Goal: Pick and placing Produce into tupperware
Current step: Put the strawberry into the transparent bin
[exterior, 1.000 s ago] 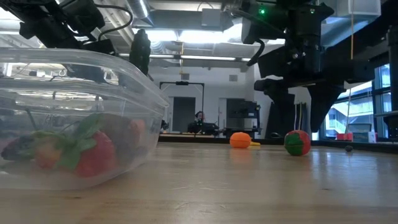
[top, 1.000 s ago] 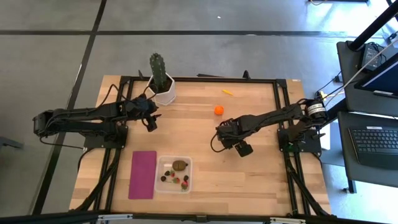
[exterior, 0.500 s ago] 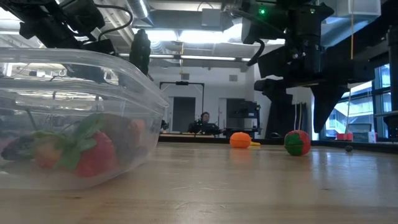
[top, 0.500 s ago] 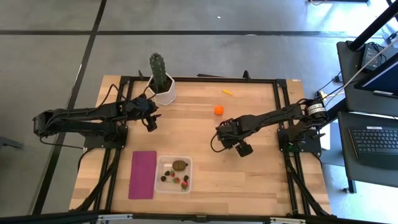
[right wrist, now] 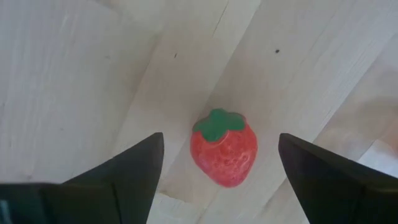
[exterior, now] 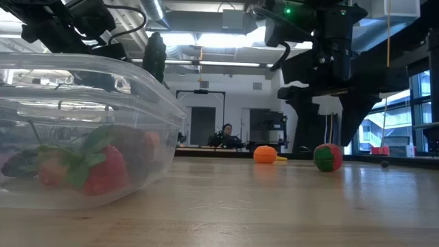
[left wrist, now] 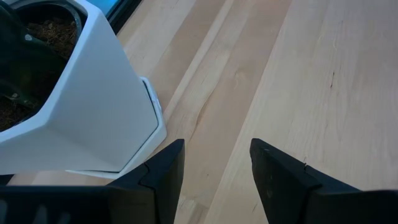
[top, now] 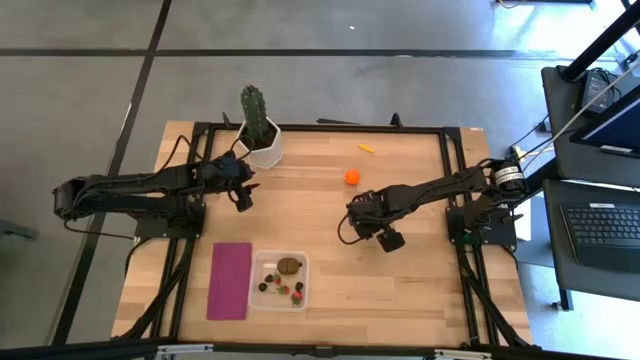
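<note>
While over strawberry [right wrist: 224, 155], right claw [right wrist: 221, 177] spread, open wood around.

right gripper [top: 384, 238] has barely moved in the high view, and the low view shows its dark links in nearly the same pose. Strawberry [right wrist: 224, 149] sits between its spread fingers.

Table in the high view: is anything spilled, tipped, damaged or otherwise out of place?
Nothing stands out. The tupperware sits flat with fruit inside, the cactus stands upright, and the orange ball and thin yellow piece lie loose on the wood. The open right pincer hangs over a strawberry; the left pincer waits by the cactus.
</note>
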`<state>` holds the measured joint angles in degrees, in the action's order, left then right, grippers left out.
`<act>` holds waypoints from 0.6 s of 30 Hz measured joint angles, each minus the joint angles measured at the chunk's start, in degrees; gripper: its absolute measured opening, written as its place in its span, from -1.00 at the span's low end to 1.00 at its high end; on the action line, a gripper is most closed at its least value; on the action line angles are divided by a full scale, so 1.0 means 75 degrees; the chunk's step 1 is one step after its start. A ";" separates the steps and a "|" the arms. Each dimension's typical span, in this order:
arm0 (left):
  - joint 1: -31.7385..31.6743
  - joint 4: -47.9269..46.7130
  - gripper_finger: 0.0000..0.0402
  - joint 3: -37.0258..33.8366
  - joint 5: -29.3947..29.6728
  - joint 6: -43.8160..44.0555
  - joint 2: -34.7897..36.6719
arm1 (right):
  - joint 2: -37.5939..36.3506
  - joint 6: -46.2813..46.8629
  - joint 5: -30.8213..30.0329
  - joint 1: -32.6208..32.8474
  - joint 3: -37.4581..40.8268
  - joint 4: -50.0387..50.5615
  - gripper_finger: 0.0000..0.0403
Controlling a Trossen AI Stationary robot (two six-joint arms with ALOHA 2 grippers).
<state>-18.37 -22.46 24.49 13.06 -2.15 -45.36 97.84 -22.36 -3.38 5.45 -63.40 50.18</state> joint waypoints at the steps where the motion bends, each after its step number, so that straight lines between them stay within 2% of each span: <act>1: 0.0001 0.0000 -0.12 0.0000 0.0000 0.0000 0.0000 | 0.0000 -0.0036 -0.0002 0.0000 0.0000 -0.0044 0.57; 7: 0.0001 0.0002 -0.12 0.0000 -0.0001 0.0000 0.0000 | 0.0000 -0.0052 -0.0003 -0.0003 0.0407 -0.0263 0.57; 18: 0.0000 0.0003 -0.12 0.0000 -0.0003 0.0000 0.0000 | 0.0003 -0.0030 -0.0003 -0.0003 0.1145 -0.1458 0.57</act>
<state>-18.37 -22.44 24.49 13.04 -2.15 -45.36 97.86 -22.59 -3.40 5.43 -54.81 39.24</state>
